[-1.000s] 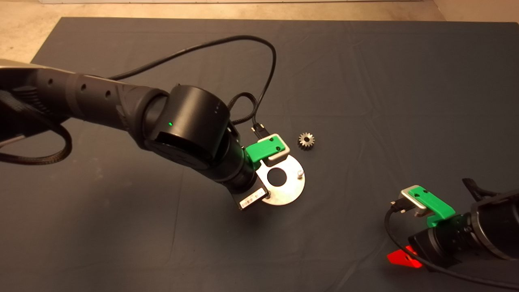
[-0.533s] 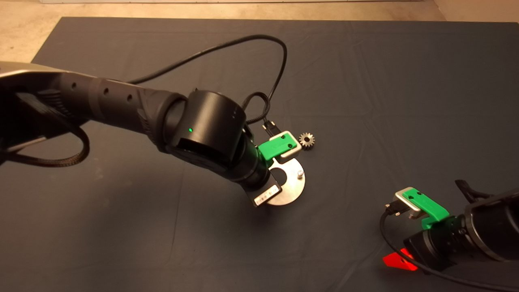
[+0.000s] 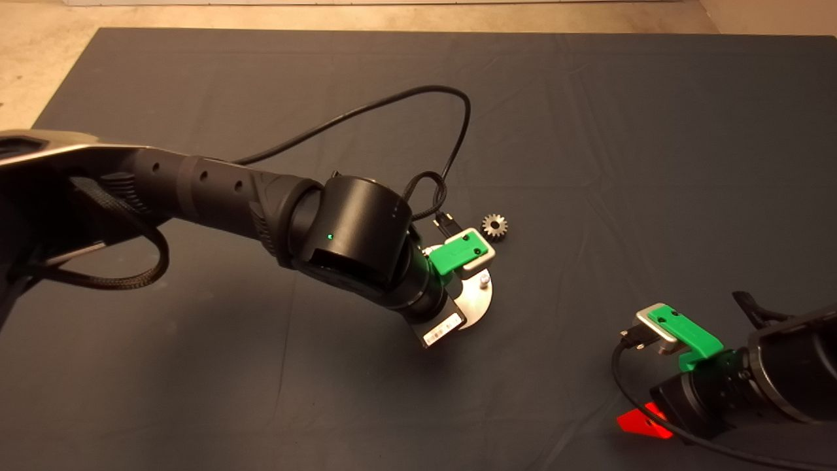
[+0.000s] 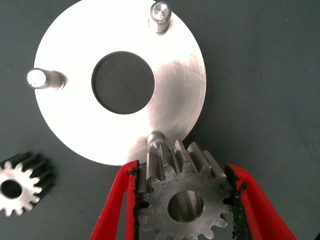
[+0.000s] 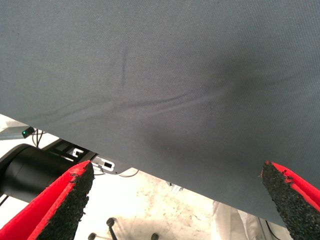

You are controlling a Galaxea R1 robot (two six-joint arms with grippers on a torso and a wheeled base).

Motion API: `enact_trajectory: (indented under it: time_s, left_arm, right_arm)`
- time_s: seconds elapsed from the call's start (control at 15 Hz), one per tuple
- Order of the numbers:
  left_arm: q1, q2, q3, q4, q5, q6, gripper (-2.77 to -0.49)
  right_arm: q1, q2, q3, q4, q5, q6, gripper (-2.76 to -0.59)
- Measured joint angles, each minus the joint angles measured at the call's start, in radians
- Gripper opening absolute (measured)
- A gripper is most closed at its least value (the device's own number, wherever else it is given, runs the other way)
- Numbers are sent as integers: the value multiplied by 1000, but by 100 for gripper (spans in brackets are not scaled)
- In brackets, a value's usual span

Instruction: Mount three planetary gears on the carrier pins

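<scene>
My left pincer [image 4: 182,200], clamped on a planetary gear [image 4: 186,192], has slid over the carrier disc [image 4: 175,85]; nearest pin [image 4: 155,141] next. Right pincer [image 5: 177,200] waits, spread wide.

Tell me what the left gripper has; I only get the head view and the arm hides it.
Observer: The left gripper is shut on a planetary gear, its teeth pinched between the two pads.
Operator: Is its bore over a pin?
Observer: Not yet. The nearest carrier pin shows just beyond the gear's rim, outside the bore.
Operator: Any pins loaded already?
Observer: None. All three pins on the disc are bare.
</scene>
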Motion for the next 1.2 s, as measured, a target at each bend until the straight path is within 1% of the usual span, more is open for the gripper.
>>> enact_trajectory:
  time_s: [0.13,0.27,0.4,0.47,0.6,0.87,1.0,1.2]
  left_arm:
    - [31,17,-23,35,0,18,-243]
    - [56,26,-33,40,0,28,-243]
    - [75,26,-40,41,0,53,-243]
    - [80,26,-48,41,0,54,-243]
    - [80,26,-55,50,1,55,-243]
    - [79,26,-55,51,1,56,-243]
    - [75,26,-55,54,1,58,-243]
    - [74,26,-76,55,1,96,-243]
  right_arm:
    - [0,0,0,0,0,0,-86]
    - [0,0,0,0,0,0,-86]
    - [0,0,0,0,0,0,-86]
    - [0,0,0,0,0,0,-86]
    - [0,0,0,0,0,0,-86]
    - [0,0,0,0,0,0,-86]
    - [0,0,0,0,0,0,-86]
    - [0,0,0,0,0,0,-86]
